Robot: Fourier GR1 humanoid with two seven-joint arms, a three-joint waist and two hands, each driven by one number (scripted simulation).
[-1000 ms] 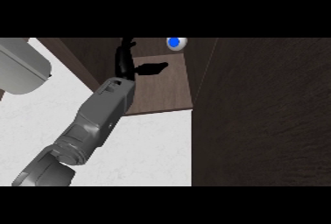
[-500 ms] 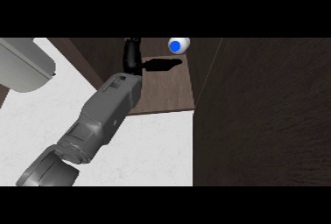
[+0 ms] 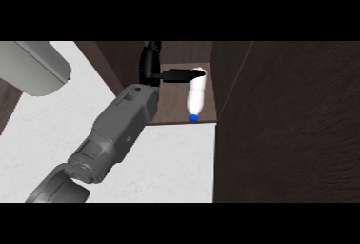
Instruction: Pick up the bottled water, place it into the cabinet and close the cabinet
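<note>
The bottled water (image 3: 195, 95), white with a blue cap, lies on its side on the dark cabinet shelf (image 3: 169, 114). Its cap points at the shelf's front edge. My left hand (image 3: 152, 64) is inside the cabinet at the bottle's far end. The fingers are straight, and the thumb (image 3: 179, 74) stretches right and touches the bottle's base. The hand is open and not wrapped around the bottle. My grey forearm (image 3: 119, 128) comes in from the lower left. My right hand is not in view.
The open cabinet door (image 3: 288, 128) fills the right side as a big dark panel. The cabinet's left wall (image 3: 116, 62) stands close to my hand. A light grey rounded object (image 3: 35, 69) sits at the upper left above the white counter (image 3: 169, 162).
Before, only the bottle's blue cap and part of its white body showed beside my hand at the top. Now the bottle lies lengthwise on the shelf, free of my fingers, with the cap near the front edge.
</note>
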